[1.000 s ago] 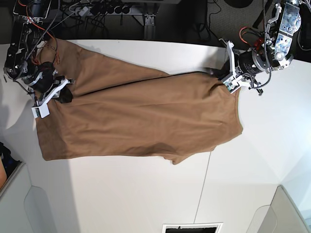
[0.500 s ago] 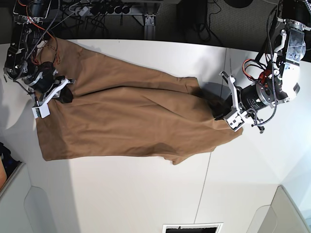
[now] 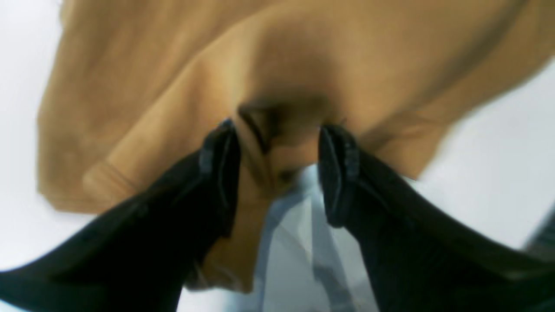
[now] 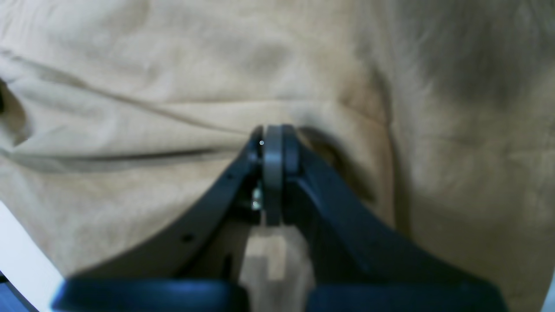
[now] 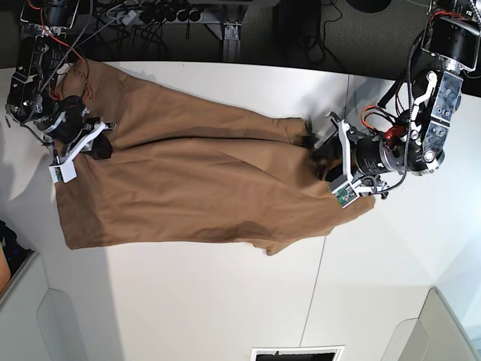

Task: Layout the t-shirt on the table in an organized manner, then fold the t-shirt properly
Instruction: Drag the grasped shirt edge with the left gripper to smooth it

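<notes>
Surface: white table, t-shirt spread across.
Hidden: shirt edge blurred close up.
Left gripper: jaws parted, bunched cloth between.
Right gripper: jaws pressed together, pinching a fold.

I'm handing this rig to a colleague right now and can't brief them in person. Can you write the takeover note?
Left gripper: jaws apart, cloth bunched between them but not pinched.
Right gripper: shut on the t-shirt at its edge on the base view's left side.
The t-shirt lies lengthwise across the table, mostly spread, with a diagonal ridge and a rumpled end by the left gripper.
Done: rough layout.
Left: smooth the rumpled end and the ridge, square the edges, then all the folding.
</notes>
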